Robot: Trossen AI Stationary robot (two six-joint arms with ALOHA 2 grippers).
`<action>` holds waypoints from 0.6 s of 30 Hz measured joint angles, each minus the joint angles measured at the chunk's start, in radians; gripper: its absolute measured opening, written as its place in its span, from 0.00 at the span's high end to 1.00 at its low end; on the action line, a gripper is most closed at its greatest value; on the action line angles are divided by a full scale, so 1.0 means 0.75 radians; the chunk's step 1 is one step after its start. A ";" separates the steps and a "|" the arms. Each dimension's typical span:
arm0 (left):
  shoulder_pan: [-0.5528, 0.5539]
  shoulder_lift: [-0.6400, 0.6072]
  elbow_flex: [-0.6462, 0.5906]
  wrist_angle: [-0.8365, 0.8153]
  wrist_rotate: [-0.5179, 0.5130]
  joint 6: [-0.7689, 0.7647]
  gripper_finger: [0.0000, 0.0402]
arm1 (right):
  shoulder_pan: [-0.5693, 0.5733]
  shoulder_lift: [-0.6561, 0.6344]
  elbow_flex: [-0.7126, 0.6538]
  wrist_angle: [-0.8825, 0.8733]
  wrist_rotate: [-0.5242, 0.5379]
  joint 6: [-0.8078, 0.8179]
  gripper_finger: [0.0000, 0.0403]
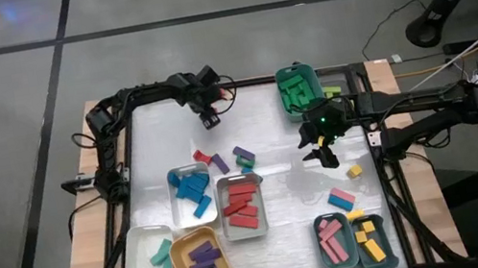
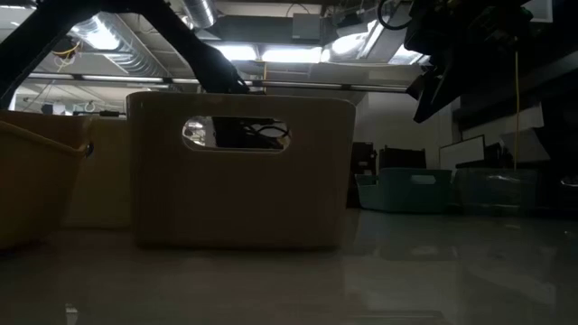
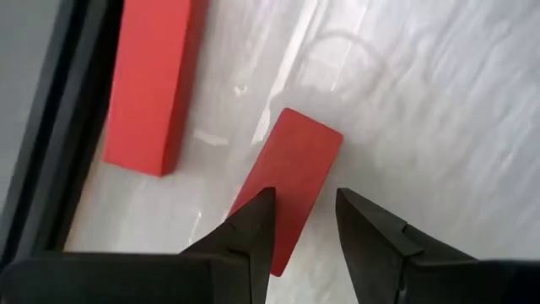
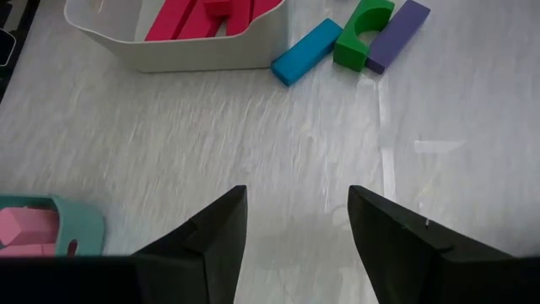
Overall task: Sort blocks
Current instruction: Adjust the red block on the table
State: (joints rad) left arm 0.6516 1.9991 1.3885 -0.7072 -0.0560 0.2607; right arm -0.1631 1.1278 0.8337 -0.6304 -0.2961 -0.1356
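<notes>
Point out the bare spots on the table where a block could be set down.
Free: the stretch between the red-block tray and the loose yellow block, under the right gripper. Also below the left gripper, left side. Crowded: the loose blocks around the blue tray.

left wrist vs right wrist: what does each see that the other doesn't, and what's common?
Left wrist only: two red blocks, one lying along a dark edge, the other held between the left gripper's fingers.

Right wrist only: a white tray with red blocks inside, a blue block, a green arch block and a purple block beside it, and a teal tray holding pink blocks. The right gripper is open and empty.

Both: the white table surface and a gripper over it.
</notes>
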 joint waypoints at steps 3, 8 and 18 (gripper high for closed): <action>-0.014 -0.001 0.001 -0.040 -0.008 0.005 0.72 | 0.000 0.000 0.000 0.000 0.000 0.000 0.49; -0.055 -0.001 0.000 -0.059 -0.019 -0.001 0.72 | 0.000 0.000 0.000 0.000 0.000 0.001 0.49; -0.153 0.003 -0.004 -0.070 -0.009 0.043 0.72 | 0.000 0.000 0.000 -0.001 0.000 0.001 0.49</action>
State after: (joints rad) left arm 0.5369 2.0011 1.3853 -0.7601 -0.0628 0.2929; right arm -0.1631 1.1278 0.8337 -0.6308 -0.2958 -0.1352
